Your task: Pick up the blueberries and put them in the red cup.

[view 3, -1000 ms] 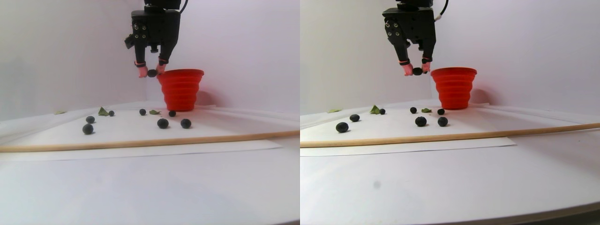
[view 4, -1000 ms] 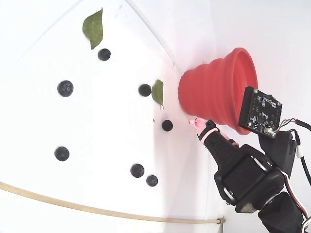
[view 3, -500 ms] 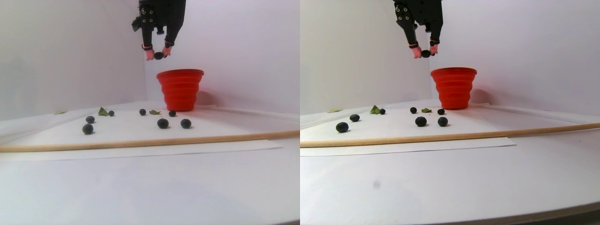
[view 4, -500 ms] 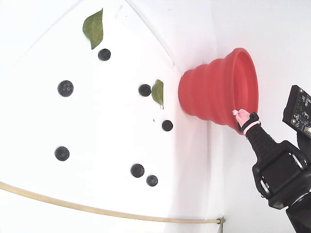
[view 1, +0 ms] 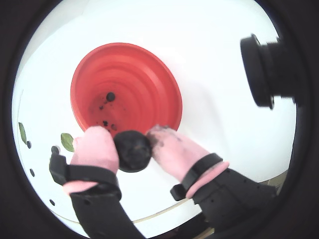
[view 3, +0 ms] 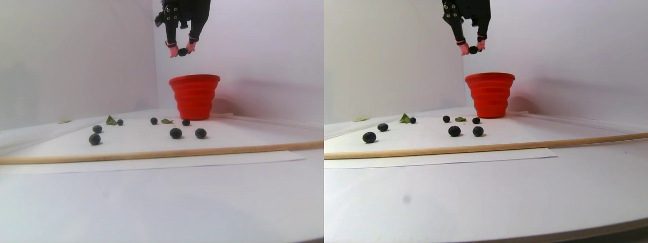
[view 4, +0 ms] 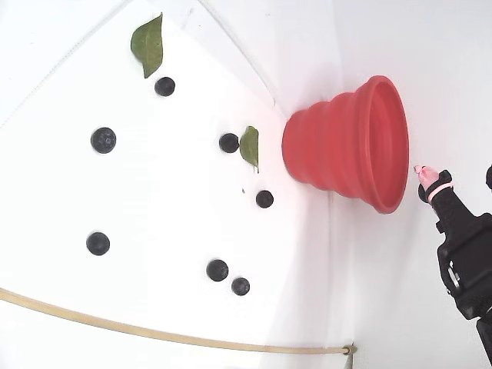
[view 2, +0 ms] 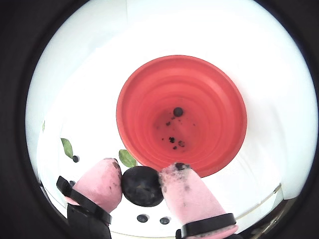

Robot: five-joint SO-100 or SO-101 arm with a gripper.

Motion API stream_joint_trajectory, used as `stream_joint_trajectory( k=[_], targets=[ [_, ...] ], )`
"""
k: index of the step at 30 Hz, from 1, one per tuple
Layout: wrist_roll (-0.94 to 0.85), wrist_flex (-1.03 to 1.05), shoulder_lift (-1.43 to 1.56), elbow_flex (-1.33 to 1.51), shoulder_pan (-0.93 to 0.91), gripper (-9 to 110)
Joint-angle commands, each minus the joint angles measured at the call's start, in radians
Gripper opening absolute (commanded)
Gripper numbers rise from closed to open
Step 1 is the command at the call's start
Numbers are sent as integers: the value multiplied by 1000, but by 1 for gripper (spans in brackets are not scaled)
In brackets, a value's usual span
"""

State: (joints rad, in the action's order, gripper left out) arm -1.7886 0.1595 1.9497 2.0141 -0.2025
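One small round dark blueberry (view 2: 142,185) sits pinched between the pink-padded fingertips (view 2: 102,186) of the black two-finger gripper (view 1: 132,149), clamped firm on both sides. In the stereo pair view it hangs in the air above the large red flared ribbed cup (view 3: 195,96), over the rim's left side, not touching. In both wrist views the cup mouth lies just beyond the berry; a small dark berry (view 2: 178,111) and dark specks lie at the cup bottom. Other loose blueberries (view 4: 103,140) lie scattered on the white table sheet (view 4: 154,200), some close to the cup, w/ flat green leaves (view 4: 147,43) among them. A thin wooden stick (view 3: 152,153) runs across the sheet's front.
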Motion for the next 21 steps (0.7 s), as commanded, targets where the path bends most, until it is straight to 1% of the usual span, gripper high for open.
stream_joint_trajectory(
  k=[1,21],
  targets=[
    [-5,-44,2,-117,-20,14],
    [9,-103,-166,-247,-61,14]
  ],
)
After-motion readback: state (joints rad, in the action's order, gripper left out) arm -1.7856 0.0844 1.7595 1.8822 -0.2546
